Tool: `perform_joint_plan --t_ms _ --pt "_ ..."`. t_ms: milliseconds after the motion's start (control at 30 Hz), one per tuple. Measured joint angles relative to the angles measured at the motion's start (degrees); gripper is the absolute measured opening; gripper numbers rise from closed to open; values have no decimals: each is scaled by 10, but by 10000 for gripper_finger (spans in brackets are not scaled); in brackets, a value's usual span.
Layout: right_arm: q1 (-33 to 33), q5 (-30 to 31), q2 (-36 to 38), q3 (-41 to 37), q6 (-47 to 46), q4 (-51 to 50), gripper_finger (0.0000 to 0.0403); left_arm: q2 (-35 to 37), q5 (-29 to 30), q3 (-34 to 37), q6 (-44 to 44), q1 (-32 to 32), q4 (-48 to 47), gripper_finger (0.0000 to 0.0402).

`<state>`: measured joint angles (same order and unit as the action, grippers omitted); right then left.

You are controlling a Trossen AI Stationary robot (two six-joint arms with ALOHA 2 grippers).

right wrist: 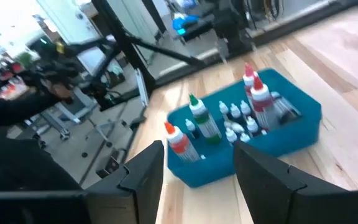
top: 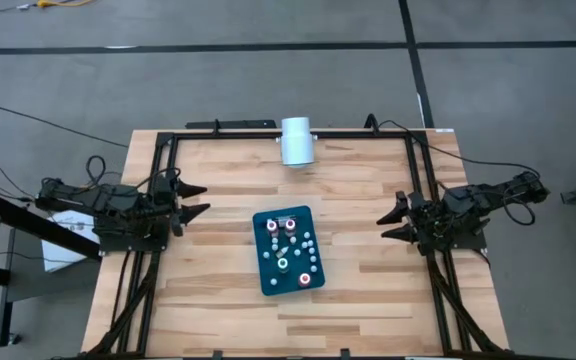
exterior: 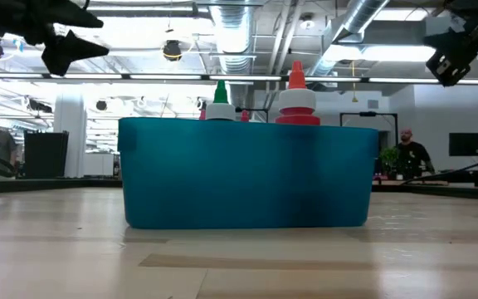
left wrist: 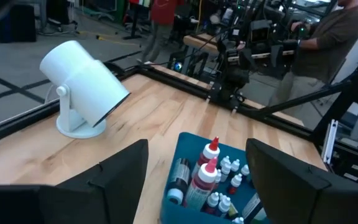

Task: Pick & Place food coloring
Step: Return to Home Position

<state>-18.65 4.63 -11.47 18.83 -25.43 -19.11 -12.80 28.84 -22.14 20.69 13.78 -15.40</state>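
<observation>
Bottles of food coloring point(top: 282, 263) stand upright inside the blue bin point(top: 264, 272), which sits at the middle of the desk point(top: 208, 300). You can see no bottle on the bare wood outside it.

Your left gripper point(top: 206, 198) hangs off the bin's left side and your right gripper point(top: 382, 226) off its right. Both are well apart from the bin and point inward at it. On each, the fingers are partly open with nothing between them. Each wrist view shows the bin through the gap, between the left fingers point(left wrist: 114, 180) and between the right fingers point(right wrist: 143, 177).

What matters for your next move is that the bin lies straight ahead of both pairs of fingers, between the two arms. Its long axis runs from the near edge of the desk toward the far edge, slightly tilted, so each gripper faces a long wall. Neither arm is clearly nearer, though the left may be a shade closer.

The white cylinder point(top: 296, 140) stands at the far edge beyond the bin, out of either arm's line.

The placing looks done, so you probably only need to park the arms. Draw each one outward, away from its long wall, and the bottles should stay undisturbed.
</observation>
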Motion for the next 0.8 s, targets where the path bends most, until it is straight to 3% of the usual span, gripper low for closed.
perform_joint_plan --t_ms 433,800 --pt "-1 -20 113 2 34 -7 182 127 3 71 -16 0 -2 262" --pt "-1 -69 113 -12 69 45 182 126 -5 109 -8 0 36 262"
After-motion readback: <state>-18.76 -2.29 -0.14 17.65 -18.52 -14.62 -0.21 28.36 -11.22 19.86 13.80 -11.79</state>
